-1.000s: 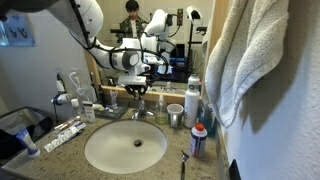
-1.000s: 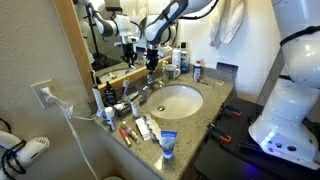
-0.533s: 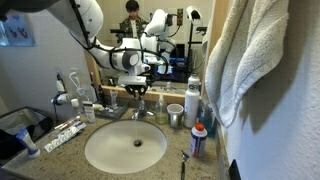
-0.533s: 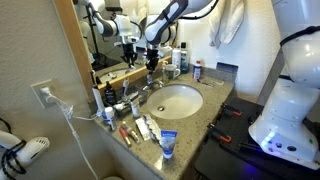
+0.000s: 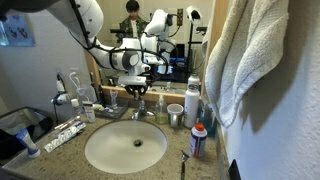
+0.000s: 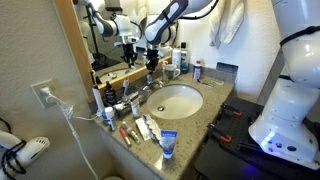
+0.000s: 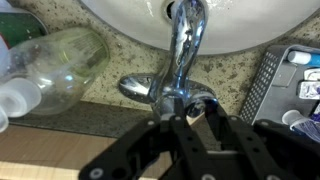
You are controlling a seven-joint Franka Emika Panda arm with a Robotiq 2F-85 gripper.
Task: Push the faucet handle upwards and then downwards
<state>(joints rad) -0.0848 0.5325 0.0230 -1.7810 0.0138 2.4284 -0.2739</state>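
Note:
The low chrome faucet (image 5: 140,106) stands behind the round white basin (image 5: 108,152), and both exterior views show it (image 6: 152,87). In the wrist view its spout (image 7: 186,40) runs toward the basin (image 7: 245,30). The short chrome faucet handle (image 7: 195,102) sits between my fingertips. My gripper (image 7: 195,118) is nearly closed, with its two black fingers against the handle's sides. From outside, the gripper (image 5: 140,89) (image 6: 152,68) hangs straight over the faucet, in front of the mirror.
A clear plastic bottle (image 7: 60,60) stands beside the faucet. A cup (image 5: 175,114), a tall bottle (image 5: 192,100) and a red-capped can (image 5: 198,141) stand at one side. Toothpaste tubes (image 5: 60,132) and a hanging towel (image 5: 262,60) are close by.

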